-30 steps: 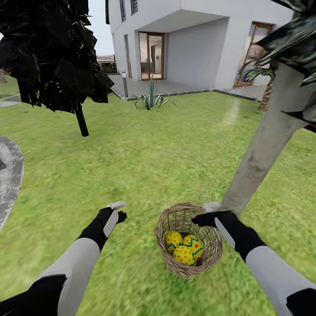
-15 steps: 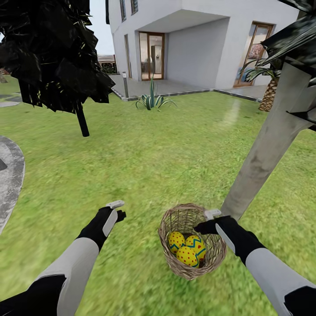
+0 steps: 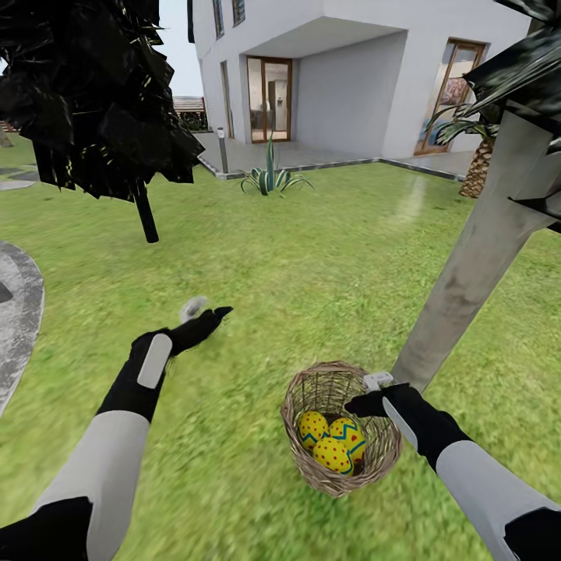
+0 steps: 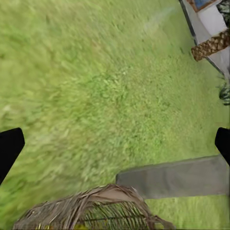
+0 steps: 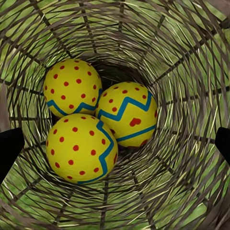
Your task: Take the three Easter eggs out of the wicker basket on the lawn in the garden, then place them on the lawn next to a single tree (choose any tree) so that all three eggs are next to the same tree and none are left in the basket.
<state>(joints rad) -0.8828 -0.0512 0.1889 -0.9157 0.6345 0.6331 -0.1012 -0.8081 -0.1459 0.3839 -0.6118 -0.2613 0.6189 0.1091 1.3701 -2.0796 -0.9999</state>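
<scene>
The three Easter eggs (image 3: pixel 332 442) lie together at the bottom of the wicker basket (image 3: pixel 300 389), yellow with red dots and blue zigzags. In the right wrist view all three eggs (image 5: pixel 98 120) show inside the woven wall (image 5: pixel 191 57). My right gripper (image 3: pixel 371 393) hangs open over the basket's far right rim, nothing between its fingers (image 5: pixel 10 147). My left gripper (image 3: pixel 204 311) is open over bare lawn (image 3: pixel 257 280), left of and beyond the basket (image 4: pixel 91 211). The tree (image 3: pixel 475 265) rises just behind the basket, its trunk (image 4: pixel 177 177) close by.
A black-leaved tree (image 3: pixel 146 214) stands at the far left. A grey paved patio (image 3: pixel 19 312) edges the left side. A spiky plant (image 3: pixel 269 178), a short palm (image 3: pixel 475 167) and the white house (image 3: pixel 351 86) lie further off. Open grass spreads around the basket.
My left arm has lifted and reached forward over the grass, its gripper blurred by motion. The right gripper, basket and eggs have stayed put over the last half second.
</scene>
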